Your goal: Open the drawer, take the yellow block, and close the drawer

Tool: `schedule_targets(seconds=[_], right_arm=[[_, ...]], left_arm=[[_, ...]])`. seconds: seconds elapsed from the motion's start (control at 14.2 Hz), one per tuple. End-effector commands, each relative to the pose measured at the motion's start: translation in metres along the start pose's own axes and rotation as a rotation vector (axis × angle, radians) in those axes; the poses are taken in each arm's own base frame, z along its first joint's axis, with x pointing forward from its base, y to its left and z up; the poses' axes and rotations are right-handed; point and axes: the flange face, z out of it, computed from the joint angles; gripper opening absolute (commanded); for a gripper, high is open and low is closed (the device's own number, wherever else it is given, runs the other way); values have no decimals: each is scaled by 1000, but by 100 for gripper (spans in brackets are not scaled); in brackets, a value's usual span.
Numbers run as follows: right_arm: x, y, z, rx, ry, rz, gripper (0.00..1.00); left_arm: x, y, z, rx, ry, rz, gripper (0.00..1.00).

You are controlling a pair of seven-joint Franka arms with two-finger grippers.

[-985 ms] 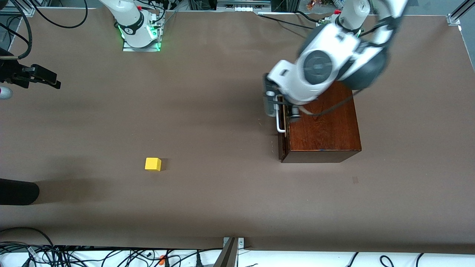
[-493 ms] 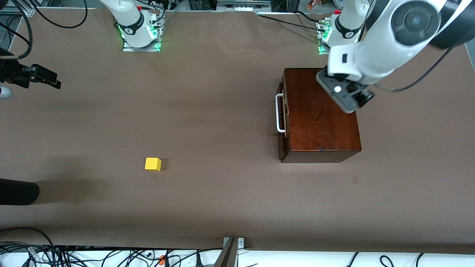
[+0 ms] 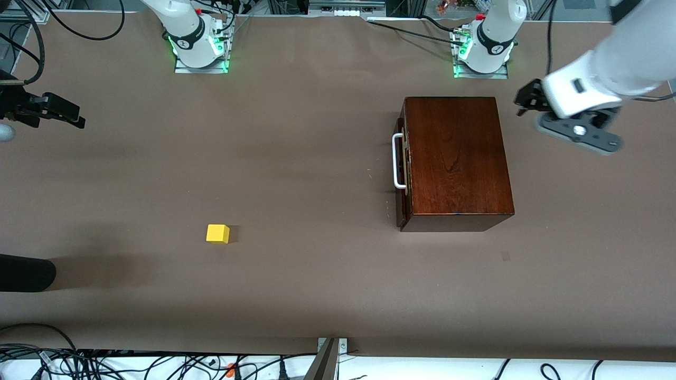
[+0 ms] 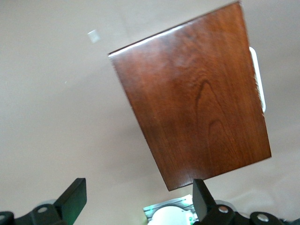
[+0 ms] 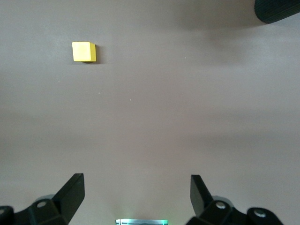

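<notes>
The dark mahogany box (image 3: 457, 158) stands on the table toward the left arm's end. Its drawer (image 3: 401, 174) is pushed in, and the white handle (image 3: 397, 161) faces the right arm's end. In the left wrist view the box (image 4: 197, 108) shows from above. The yellow block (image 3: 217, 233) lies on the bare table, nearer to the front camera than the box and well apart from it. My left gripper (image 3: 528, 99) hangs open (image 4: 137, 194) and empty in the air beside the box. My right gripper (image 3: 66, 114) waits open (image 5: 137, 187) over the table's right-arm end, with the block (image 5: 84, 51) in its view.
A black rounded object (image 3: 26, 273) reaches in at the table's edge at the right arm's end, nearer to the front camera than the right gripper. Both arm bases (image 3: 198, 47) stand along the table's back edge. Cables lie off the table's front edge.
My left gripper has left the drawer handle, swung up over the box and out toward the left arm's end of the table. The drawer, the block and the right gripper have stayed put.
</notes>
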Motion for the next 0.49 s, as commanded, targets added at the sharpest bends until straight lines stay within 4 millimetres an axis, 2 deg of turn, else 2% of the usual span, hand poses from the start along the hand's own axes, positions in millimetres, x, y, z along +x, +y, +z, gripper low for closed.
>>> schedule_targets(seconds=[0.0, 0.14, 0.21, 0.42], right_arm=[[-5, 3, -9, 5, 17, -22, 100], [-4, 4, -7, 4, 15, -31, 100], [-3, 4, -7, -5, 24, -54, 100], [-3, 5, -8, -8, 25, -80, 100]], left_arm=[[-19, -44, -8, -104, 46, -209, 100], [-25, -67, -5, -81, 181, -285, 100], [-27, -65, -1, -63, 224, -284, 100], [-33, -70, 19, 30, 203, -294, 100]])
